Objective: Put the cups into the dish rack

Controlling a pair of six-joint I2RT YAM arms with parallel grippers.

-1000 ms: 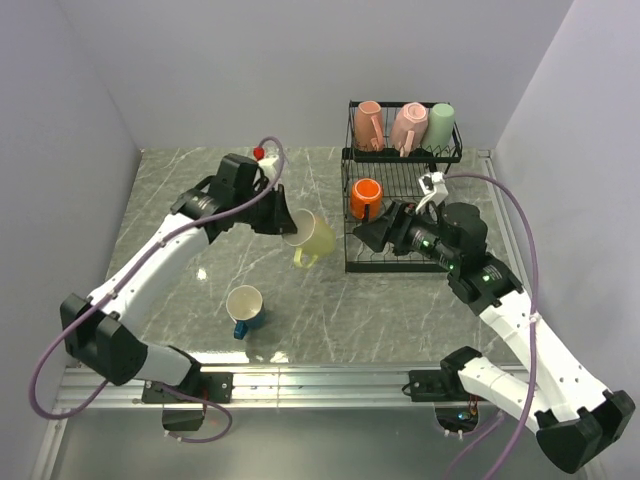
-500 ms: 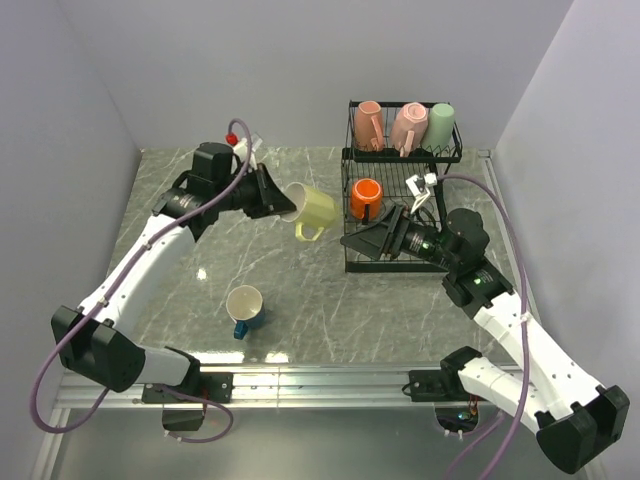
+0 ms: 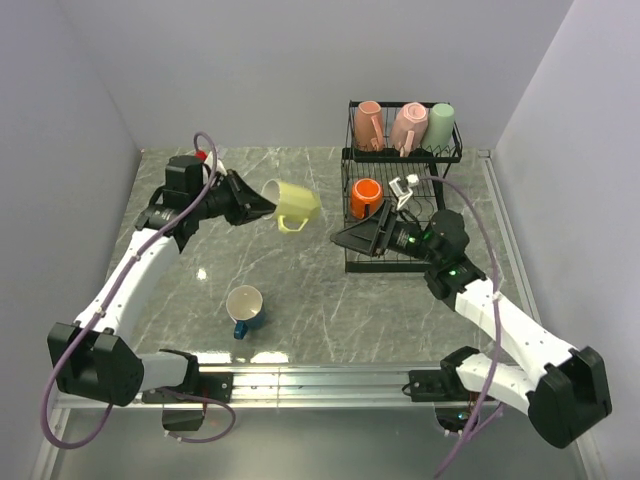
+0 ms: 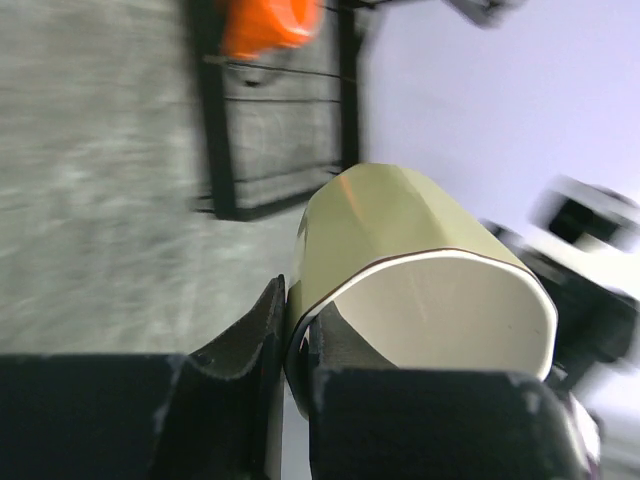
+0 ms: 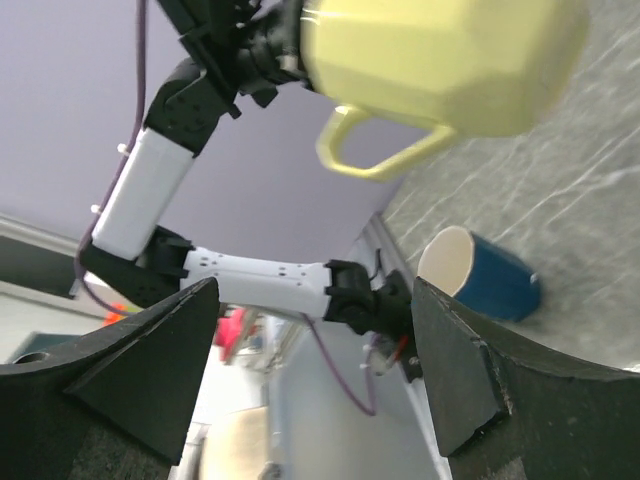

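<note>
The left gripper is clamped on the rim of the pale yellow mug, holding it on its side in the air, left of the dish rack. The right gripper, fingers apart, points left toward that mug from just near of the rack's lower shelf, where the orange mug sits. 2 pink mugs and the pale green mug fill the upper basket. The blue mug lies on the table, near left.

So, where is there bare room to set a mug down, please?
The lower shelf right of the orange mug looks free; so does the tabletop between the blue mug and the dish rack. The upper basket is crowded.
</note>
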